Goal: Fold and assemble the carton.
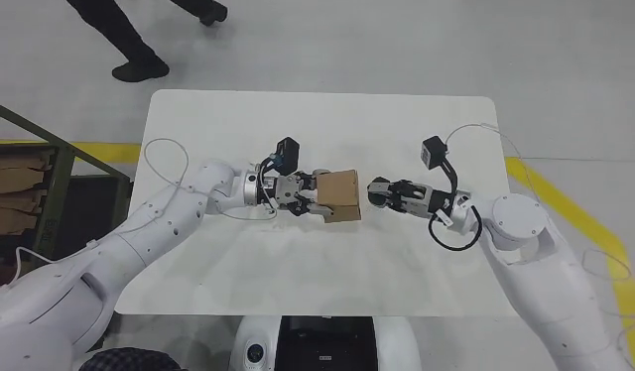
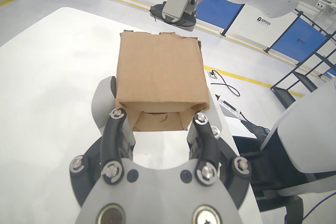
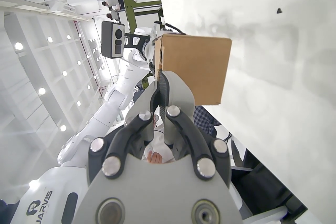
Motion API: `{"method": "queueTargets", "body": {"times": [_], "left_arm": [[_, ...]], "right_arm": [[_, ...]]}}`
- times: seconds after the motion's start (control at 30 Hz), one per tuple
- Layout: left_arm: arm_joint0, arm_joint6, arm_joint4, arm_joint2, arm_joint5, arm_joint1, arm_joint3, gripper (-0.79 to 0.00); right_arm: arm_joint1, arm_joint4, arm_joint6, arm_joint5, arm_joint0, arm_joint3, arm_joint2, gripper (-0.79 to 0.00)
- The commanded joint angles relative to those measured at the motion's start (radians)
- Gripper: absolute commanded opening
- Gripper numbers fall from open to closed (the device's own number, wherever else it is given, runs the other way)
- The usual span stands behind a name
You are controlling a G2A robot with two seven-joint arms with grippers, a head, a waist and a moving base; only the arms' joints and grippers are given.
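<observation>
Over the white table (image 1: 198, 123), the carton (image 1: 339, 194) sits gripped between the left jaws.

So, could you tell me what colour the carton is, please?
The carton is plain brown, clearest in the left wrist view.

You have the brown carton (image 1: 339, 194) held boxed above mid-table (image 1: 397, 262), its left end open, flaps tucked inward.
</observation>
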Motion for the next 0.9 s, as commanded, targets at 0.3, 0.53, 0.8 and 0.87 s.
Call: {"method": "queueTargets", "body": {"times": [0.3,0.53,0.8,0.87], "left_arm": [[0.005,-0.002,0.005,-0.001,0.0,0.002,-0.016,-0.311],[0.003,-0.004,0.002,0.001,0.0,0.003,-0.016,-0.314],[0.0,-0.014,0.001,-0.002,0.0,-0.002,0.031,-0.299],[-0.003,-0.025,0.013,-0.009,0.004,-0.008,0.058,-0.289]], "right_arm": [[-0.013,0.0,0.015,0.002,0.056,0.041,-0.064,-0.785],[-0.019,-0.003,0.015,0.002,0.076,0.056,-0.089,-0.785],[-0.008,0.005,-0.011,-0.012,0.04,0.053,-0.018,-0.785],[-0.004,0.014,-0.021,-0.02,0.019,0.05,0.01,-0.785]]}}
